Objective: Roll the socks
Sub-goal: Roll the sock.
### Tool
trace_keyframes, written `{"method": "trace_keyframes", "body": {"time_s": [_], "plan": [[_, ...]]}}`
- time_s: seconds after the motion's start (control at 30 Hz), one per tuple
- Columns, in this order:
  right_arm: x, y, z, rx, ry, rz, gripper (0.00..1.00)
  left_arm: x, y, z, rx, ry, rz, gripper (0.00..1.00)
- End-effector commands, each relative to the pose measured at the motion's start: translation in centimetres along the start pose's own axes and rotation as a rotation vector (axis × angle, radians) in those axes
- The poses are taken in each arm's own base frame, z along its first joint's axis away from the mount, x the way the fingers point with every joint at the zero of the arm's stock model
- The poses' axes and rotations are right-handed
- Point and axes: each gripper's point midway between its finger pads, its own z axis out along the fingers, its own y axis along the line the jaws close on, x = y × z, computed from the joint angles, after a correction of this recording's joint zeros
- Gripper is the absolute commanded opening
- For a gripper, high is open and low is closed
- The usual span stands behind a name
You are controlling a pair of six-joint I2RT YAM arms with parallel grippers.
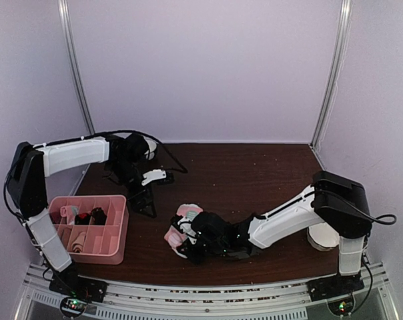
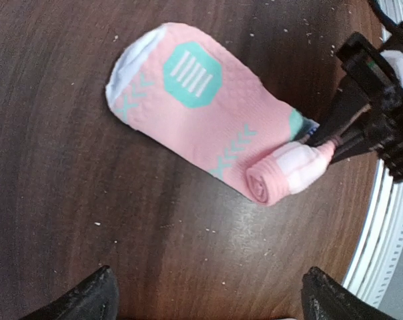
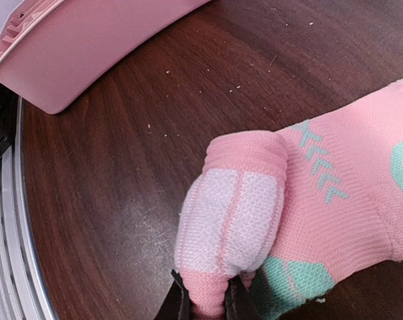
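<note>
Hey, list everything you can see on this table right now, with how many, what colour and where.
pink sock: one seen, pink with mint-green marks, mid-table, one end rolled
divided tray: one, pink, near-left corner
bundles in the tray: about six, pink, beige, red and dark, too small to name
white round object: one, white, near-right corner, partly hidden
table: one, dark brown
left gripper: open, over the table, left of the sock
right gripper: shut on the sock's rolled end
</note>
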Motion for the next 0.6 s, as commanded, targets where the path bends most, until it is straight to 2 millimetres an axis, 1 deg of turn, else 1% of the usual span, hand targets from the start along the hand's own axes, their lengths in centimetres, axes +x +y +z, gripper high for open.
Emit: {"method": "trace_keyframes", "body": {"time_s": [0.0,0.03,0.1,0.13,0.23,0.27,0.33,0.37,0.57], "plan": [[21.5,-7.7,-2.8,0.238,0.699,0.062,0.00,-0.5,-3.9,-0.5,0.036,-0.039,0.171,0.98],[21.6,-7.8,-2.8,0.242,0.699,0.067,0.00,0.0,-5.2,0.3,0.081,-0.025,0.208,0.98],[21.6,-7.9,-2.8,0.240,0.689,0.079,0.00,1.1,-6.6,1.9,0.114,0.014,0.269,0.98],[21.6,-7.8,-2.7,0.236,0.681,0.088,0.00,1.5,-7.0,2.6,0.119,0.026,0.294,0.98],[21.7,-7.8,-2.6,0.228,0.671,0.104,0.00,1.5,-7.6,4.2,0.113,0.018,0.354,0.97],[21.6,-7.7,-2.5,0.226,0.669,0.106,0.00,1.3,-7.7,4.6,0.107,0.013,0.378,0.92],[21.4,-7.5,-2.4,0.217,0.659,0.110,0.00,0.9,-7.7,5.3,0.098,0.001,0.403,0.77],[21.3,-7.5,-2.3,0.218,0.656,0.111,0.00,0.6,-7.8,5.5,0.093,-0.008,0.410,0.74],[20.6,-7.4,-2.2,0.212,0.645,0.098,0.00,-0.9,-7.3,6.4,0.032,-0.053,0.461,0.80]]}}
